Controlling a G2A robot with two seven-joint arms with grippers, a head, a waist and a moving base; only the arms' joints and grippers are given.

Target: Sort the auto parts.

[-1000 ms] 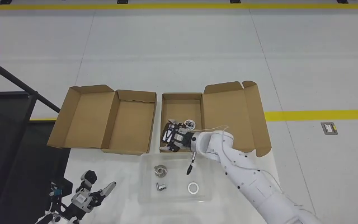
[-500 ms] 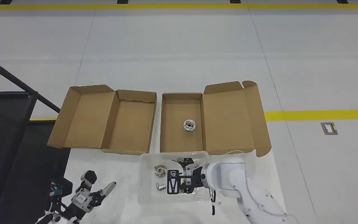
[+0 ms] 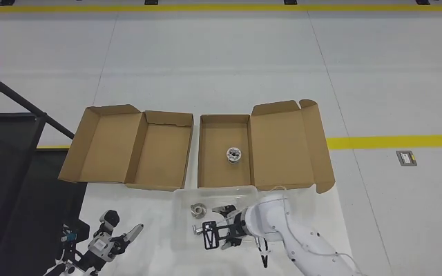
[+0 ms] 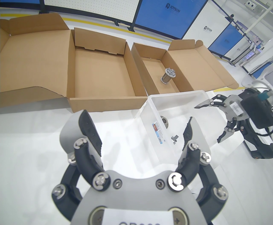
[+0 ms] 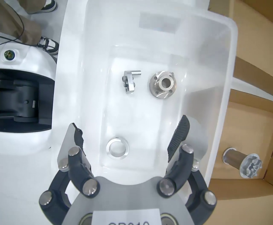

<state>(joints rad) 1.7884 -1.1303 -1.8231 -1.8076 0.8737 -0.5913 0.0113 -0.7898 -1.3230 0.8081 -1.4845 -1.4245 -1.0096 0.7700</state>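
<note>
Hovering over the clear bin [image 5: 221, 102] on the bench [image 4: 32, 138], our right jaws stand spread and empty above a ring [image 5: 117, 147], a flange [image 5: 162, 84] and a bracket [image 5: 129, 81]; a finned cylinder [image 3: 235, 152] stands in the right-hand cardboard box [image 3: 214, 138], while our left jaws, also spread, hold nothing

Pale grey floor [image 3: 207, 55], yellow floor lines [image 3: 387, 142]; blue panels [image 4: 162, 19] behind.

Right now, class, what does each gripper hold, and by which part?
Nothing. The right gripper hangs open above the clear bin; the left gripper is open and empty over the table.
</note>
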